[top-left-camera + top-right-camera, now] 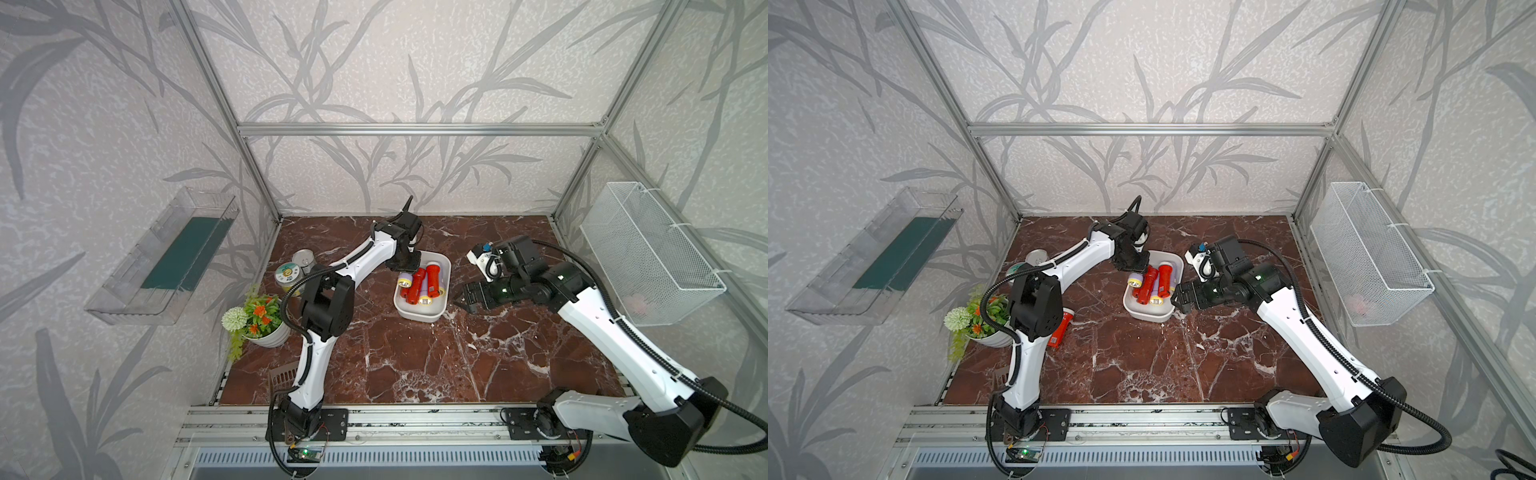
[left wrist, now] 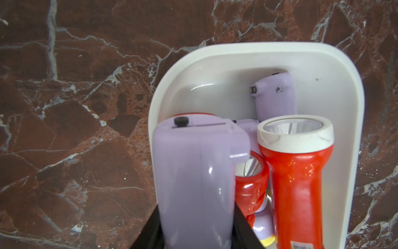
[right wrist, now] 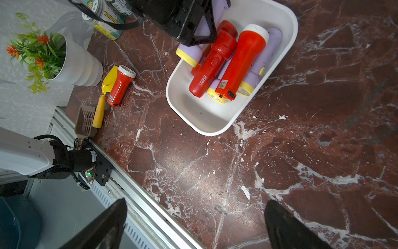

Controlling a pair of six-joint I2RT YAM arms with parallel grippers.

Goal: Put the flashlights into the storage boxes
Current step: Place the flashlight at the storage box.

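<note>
A lavender flashlight is clamped in the left claw, which grips it around the body. It hangs low over one long rim of the white tub, its pale yellow head poking out past that rim in the right wrist view. Under and beside it, a pile of flashlights, red and lavender, lies crossed and stacked at the same end of the tub. The other end is bare.

My main worry is the release. The tub is shallow and the pile stands about level with its rim. If I let go here, I judge the lavender one could land on rounded bodies, roll, and tip over the rim onto the tabletop. Pushing down to seat it could also skid the light tub across the smooth marble.

The right claw hangs with its fingers wide apart and nothing between them, near the tub's corner. Any sideways swing by either arm risks a knock there.

One red flashlight lies outside, well apart from the tub, against a yellow hand shovel and near a white flower pot. A careless grab there could snag the shovel.
</note>
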